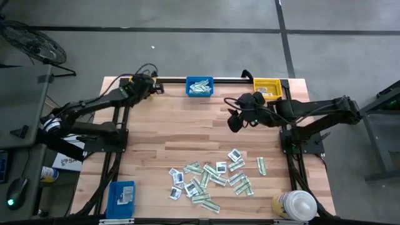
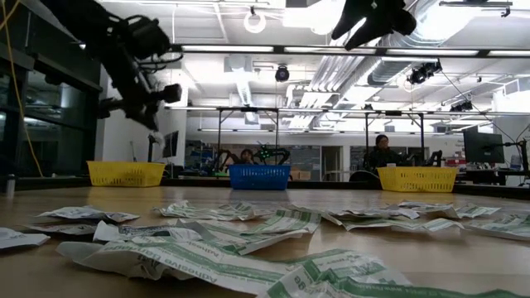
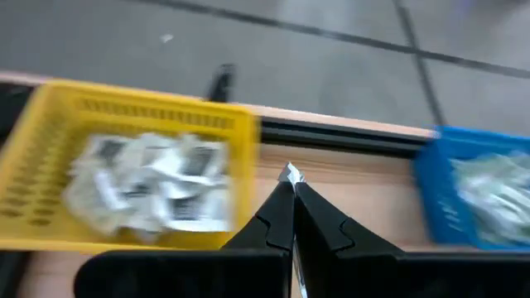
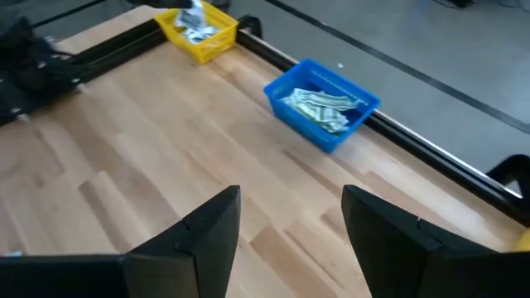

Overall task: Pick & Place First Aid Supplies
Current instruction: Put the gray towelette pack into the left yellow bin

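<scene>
The first aid supplies (image 1: 212, 178), white squarish packets and green-and-white strips, lie scattered on the table's near middle. More white packets fill the far-left yellow bin (image 3: 141, 178), and green strips fill the blue bin (image 4: 323, 103). My left gripper (image 3: 291, 186) hovers by the far-left yellow bin (image 4: 197, 31), between it and the blue bin (image 1: 200, 86), and is shut on a small white packet (image 3: 290, 173). My right gripper (image 4: 290, 223) stands open and holds nothing, above the table's middle right (image 1: 234, 119), facing the blue bin. My left gripper pinches a small white packet between its two fingertips; only a corner of it (image 3: 290, 173) shows past the tips. The fingers slant down toward the table's far edge. The packet is lifted clear of the table beside the yellow bin's rim (image 3: 240, 165).
A second yellow bin (image 1: 267, 87) stands at the far right. A black rail (image 1: 231, 79) runs along the far edge. A blue box (image 1: 122, 197) lies at the near left and a white-capped bottle (image 1: 294, 205) at the near right. Bare wood (image 1: 187, 131) lies between bins and packets.
</scene>
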